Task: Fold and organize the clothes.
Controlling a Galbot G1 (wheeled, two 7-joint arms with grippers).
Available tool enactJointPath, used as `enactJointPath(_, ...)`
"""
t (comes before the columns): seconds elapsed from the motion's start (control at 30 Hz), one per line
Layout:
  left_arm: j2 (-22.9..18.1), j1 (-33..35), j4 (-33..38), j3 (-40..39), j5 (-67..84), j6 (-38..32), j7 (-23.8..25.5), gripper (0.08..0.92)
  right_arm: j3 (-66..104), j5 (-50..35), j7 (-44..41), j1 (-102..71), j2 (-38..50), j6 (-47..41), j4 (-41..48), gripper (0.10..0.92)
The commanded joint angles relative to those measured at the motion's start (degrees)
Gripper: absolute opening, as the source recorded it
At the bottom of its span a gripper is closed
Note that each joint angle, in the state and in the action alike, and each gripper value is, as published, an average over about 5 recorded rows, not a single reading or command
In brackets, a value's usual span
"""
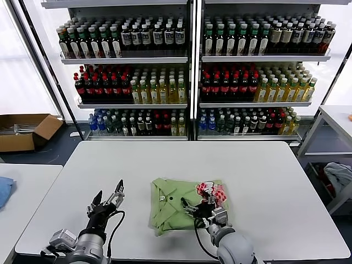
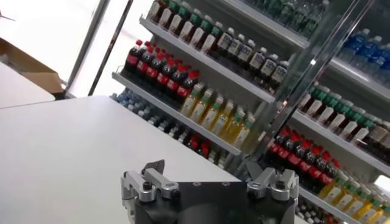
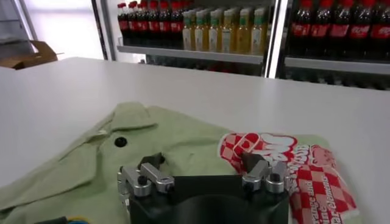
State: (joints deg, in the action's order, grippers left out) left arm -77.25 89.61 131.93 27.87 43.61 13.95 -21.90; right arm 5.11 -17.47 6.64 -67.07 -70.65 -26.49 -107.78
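Right gripper (image 1: 202, 212) hovers low over the middle of the folded light green cotton shirt with red-and-white print (image 1: 176, 206) mid-table, fingers apart (contact unclear). Best press flat and square the edges; left gripper (image 1: 108, 199) waits open, beside the shirt

A broad white rectangular table (image 1: 165, 165) fills the centre. At twelve o'clock stand white metal shelves (image 1: 190, 58) packed with rows of dark, red, yellow and green bottles (image 1: 126, 88). At nine o'clock an open brown cardboard box (image 1: 25, 131) sits on the floor. A small blue cloth (image 1: 4, 190) lies on a neighbouring white table at eight o'clock.
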Motion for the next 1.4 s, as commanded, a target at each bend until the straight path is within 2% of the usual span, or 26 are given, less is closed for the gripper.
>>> enactJointPath(0.03,0.2,-0.6,-0.4,0.5,-3.0,-0.7,3.2,0.823,6.3,-5.0,2.5,-1.8,2.0,5.2,-15.6,0.823)
enactJointPath(0.3,0.9,-0.5,-1.0,2.9,-8.9,-2.2,11.3,0.823,21.7,-2.8,-1.5,-9.8,3.2,9.7,-17.8,0.823)
enactJointPath(0.5,1.5,2.0,-2.3,9.0,-15.8,-2.2,28.3,0.823,31.3,2.1,-11.9,-15.7,0.9,16.2,-12.8,0.823)
enactJointPath(0.73,1.0,2.4,-4.0,19.4,-16.7,-2.5,38.2,0.823,42.1,-3.2,-18.7,-22.9,-1.4,21.9,-12.3,0.823)
enactJointPath(0.93,-0.4,2.0,-5.1,26.2,-16.6,-3.0,42.2,0.823,46.5,-5.6,-19.5,-25.4,-3.0,24.2,-10.9,0.823)
enactJointPath(1.4,-1.9,2.1,-5.4,29.3,-17.0,-4.9,42.6,0.823,46.3,-4.7,-18.0,-22.9,-3.7,24.3,-8.1,0.823)
